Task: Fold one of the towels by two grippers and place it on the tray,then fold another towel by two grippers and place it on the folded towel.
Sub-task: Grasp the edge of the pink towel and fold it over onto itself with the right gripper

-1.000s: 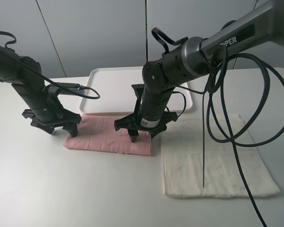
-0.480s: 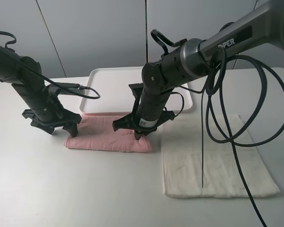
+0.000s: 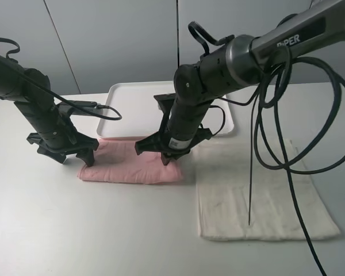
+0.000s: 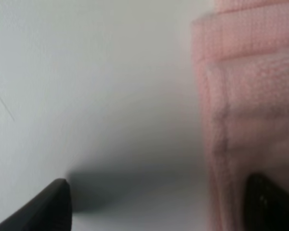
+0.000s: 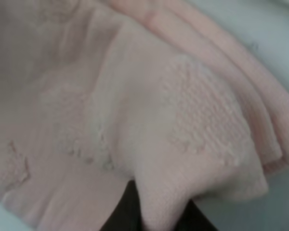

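A pink towel [image 3: 129, 165] lies folded into a long strip on the table in front of the white tray [image 3: 135, 109]. My right gripper [image 3: 167, 157] is shut on the strip's right end; the right wrist view shows the pink cloth [image 5: 149, 125] bunched between my dark fingertips [image 5: 125, 214]. My left gripper [image 3: 76, 156] is open at the strip's left end. In the left wrist view its fingers stand wide apart, one on bare table [image 4: 48, 207], one over the towel's edge [image 4: 269, 202]. A white towel [image 3: 259, 195] lies flat at the right.
The right arm's black cables [image 3: 259, 144] hang down over the white towel. The tray sits at the back of the table, just behind the pink towel. Bare table [image 3: 75, 230] lies in front of both towels.
My right gripper has closed on the pink towel's right end and moved slightly up and towards the tray, drawing that end with it. The left arm has not moved.
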You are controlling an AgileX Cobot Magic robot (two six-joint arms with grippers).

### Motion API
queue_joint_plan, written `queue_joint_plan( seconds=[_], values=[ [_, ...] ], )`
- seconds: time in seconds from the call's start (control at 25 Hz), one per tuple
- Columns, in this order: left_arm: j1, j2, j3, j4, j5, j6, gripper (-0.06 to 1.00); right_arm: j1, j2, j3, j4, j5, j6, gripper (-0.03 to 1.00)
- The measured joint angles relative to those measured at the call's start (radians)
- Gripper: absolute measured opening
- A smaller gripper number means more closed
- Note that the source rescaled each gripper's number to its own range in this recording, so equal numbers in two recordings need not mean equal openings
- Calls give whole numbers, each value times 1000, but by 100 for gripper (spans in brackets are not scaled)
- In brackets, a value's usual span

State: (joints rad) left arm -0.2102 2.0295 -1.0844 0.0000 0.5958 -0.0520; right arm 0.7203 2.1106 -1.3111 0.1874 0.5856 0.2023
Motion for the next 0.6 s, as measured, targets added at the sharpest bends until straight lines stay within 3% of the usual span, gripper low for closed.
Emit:
queue_joint_plan(
  seconds=[0.6],
  values=[
    [0, 4, -6, 0, 11, 0, 93, 0, -104, 0, 144, 63, -64, 6]
  ],
)
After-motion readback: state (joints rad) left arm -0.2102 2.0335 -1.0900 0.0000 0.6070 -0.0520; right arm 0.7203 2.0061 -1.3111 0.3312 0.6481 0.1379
